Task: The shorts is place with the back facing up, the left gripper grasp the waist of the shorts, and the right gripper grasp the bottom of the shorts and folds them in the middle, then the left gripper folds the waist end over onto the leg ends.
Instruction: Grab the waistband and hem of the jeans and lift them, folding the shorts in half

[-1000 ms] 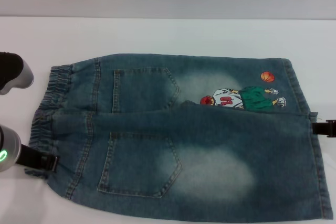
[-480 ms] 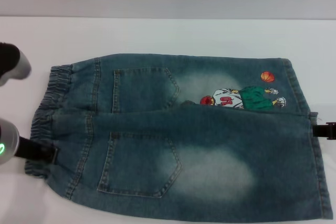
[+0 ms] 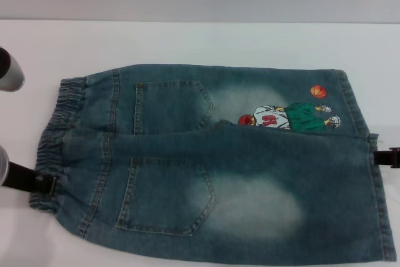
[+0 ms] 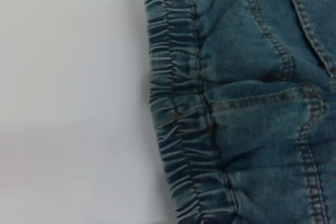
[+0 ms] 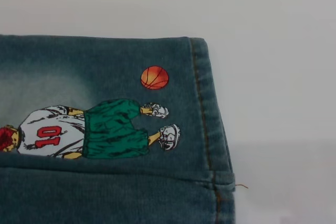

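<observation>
The shorts [image 3: 212,161] lie folded lengthwise on the white desk [image 3: 200,42], the left gripper [image 3: 40,184] at the waist [image 3: 53,148] and the right gripper [image 3: 387,157] at the leg ends [image 3: 375,204], fingers impossible to read; next, the left should pinch both waist layers firmly before folding over.

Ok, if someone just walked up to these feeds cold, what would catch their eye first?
The shorts, faded blue denim spread back-up across nearly the whole white table, with two patch pockets showing. Next, the bright cartoon basketball player and orange ball near the far leg hem on the robot's right. Then the left gripper at the ruffled waist on the near left, and the right gripper beside the hem opposite.
</observation>
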You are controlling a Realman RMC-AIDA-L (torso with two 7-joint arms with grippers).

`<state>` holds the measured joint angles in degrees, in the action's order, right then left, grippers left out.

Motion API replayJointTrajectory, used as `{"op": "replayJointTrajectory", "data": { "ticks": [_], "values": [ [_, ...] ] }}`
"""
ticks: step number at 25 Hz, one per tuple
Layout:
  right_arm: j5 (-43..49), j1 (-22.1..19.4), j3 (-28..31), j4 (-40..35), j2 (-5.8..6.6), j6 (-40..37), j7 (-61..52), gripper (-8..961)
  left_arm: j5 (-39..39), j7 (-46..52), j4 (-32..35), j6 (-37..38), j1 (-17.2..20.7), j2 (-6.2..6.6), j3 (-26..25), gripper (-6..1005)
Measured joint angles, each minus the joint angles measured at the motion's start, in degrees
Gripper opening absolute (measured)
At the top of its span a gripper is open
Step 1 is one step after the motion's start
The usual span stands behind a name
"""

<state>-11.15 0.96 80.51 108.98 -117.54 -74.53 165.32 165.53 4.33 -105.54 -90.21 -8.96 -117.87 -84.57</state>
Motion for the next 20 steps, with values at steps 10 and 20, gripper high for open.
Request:
{"op": "replayJointTrajectory", "data": {
  "ticks": [10, 20],
  "values": [
    [0.0, 0.3, 0.0, -0.3, 0.34, 0.0, 0.0, 657, 0.0, 1.4, 3.1, 0.3, -0.3, -0.27, 0.0, 346],
    [0.0, 0.4, 0.0, -0.8, 0.46, 0.0, 0.0, 656, 0.0, 1.6, 4.5, 0.6, -0.7, -0.16, -0.3, 625]
  ]
}}
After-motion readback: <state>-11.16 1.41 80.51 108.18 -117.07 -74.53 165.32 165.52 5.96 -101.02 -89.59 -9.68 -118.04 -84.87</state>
